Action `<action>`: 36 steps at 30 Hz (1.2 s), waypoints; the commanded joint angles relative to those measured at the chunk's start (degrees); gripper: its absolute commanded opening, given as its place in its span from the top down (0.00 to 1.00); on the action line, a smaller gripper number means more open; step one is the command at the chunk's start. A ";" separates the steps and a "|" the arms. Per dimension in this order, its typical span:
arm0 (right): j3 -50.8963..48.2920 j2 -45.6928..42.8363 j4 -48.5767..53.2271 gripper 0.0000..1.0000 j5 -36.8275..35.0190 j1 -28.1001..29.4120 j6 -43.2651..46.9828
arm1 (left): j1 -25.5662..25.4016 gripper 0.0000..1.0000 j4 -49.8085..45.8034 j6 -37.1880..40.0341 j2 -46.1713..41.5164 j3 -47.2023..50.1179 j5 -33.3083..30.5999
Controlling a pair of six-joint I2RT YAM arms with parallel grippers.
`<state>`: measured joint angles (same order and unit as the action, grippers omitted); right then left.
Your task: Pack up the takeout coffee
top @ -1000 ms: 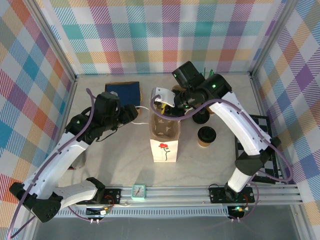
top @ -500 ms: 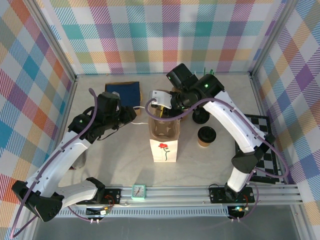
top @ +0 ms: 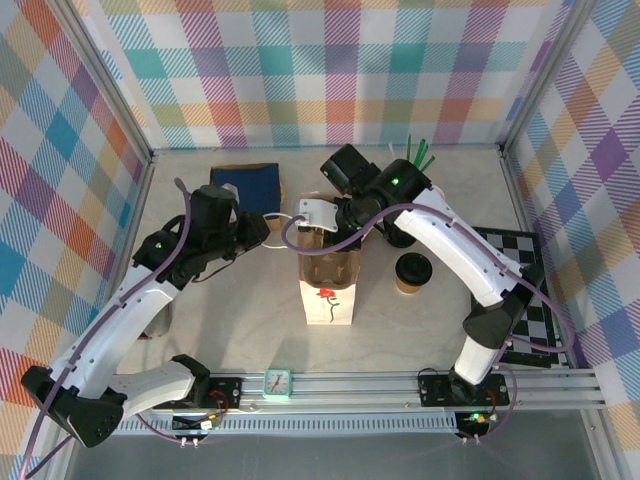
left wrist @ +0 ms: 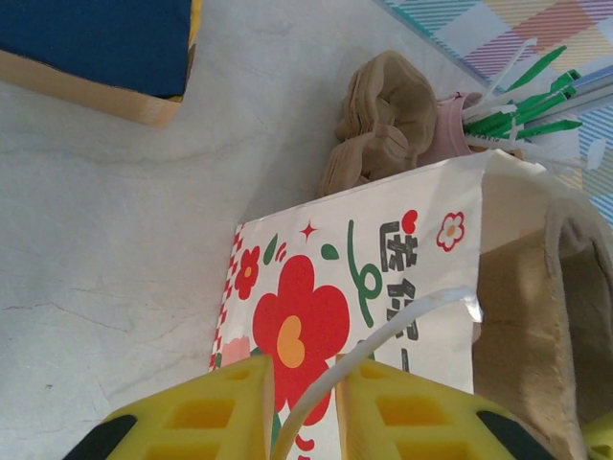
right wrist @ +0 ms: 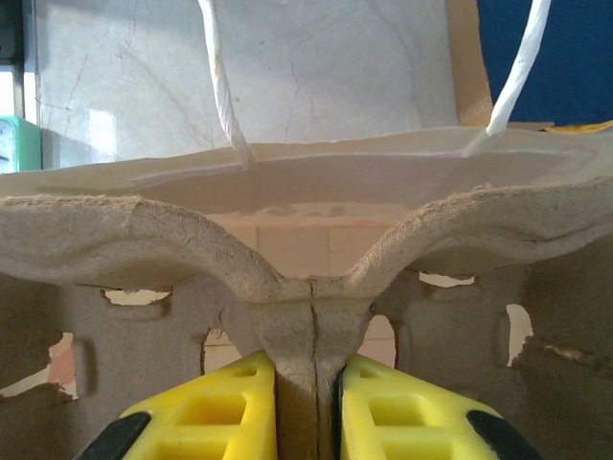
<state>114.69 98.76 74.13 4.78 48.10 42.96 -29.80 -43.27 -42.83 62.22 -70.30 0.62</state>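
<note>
The takeout coffee (top: 412, 270), a brown cup with a black lid, stands on the table right of the white flowered paper bag (top: 328, 295), clear of both grippers. My right gripper (top: 336, 226) hangs over the bag's mouth, shut on the middle ridge of a grey pulp cup carrier (right wrist: 96, 249). In the right wrist view the fingers (right wrist: 230, 402) pinch that ridge, with the bag's white inside behind it. My left gripper (left wrist: 300, 383) is at the bag's far-left side, its jaws narrowed round the white handle (left wrist: 402, 331). The flower print (left wrist: 297, 321) lies just beyond them.
A blue-topped box (top: 246, 185) lies at the back left. Green and white sticks (top: 418, 152) and a crumpled brown wad (left wrist: 383, 134) are behind the bag. A checkered board (top: 520, 290) lies at the right and a teal clock (top: 276, 380) on the front rail.
The left jaws have closed in round the bag's handle. The right arm has lowered the carrier into the bag's mouth.
</note>
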 commanded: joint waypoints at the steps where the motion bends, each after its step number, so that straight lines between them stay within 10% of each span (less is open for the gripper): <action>1: -1.13 -1.38 -0.89 0.80 -1.46 0.44 1.46 | 0.62 0.76 0.73 -0.47 -1.56 -0.34 1.20; 36: 7.50 0.91 -1.21 0.81 7.66 -3.97 0.49 | 0.62 0.78 2.13 -0.57 -1.83 0.87 2.54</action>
<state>120.03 101.34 74.30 10.20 44.88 44.14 -29.80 -42.85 -42.83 61.36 -70.19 2.52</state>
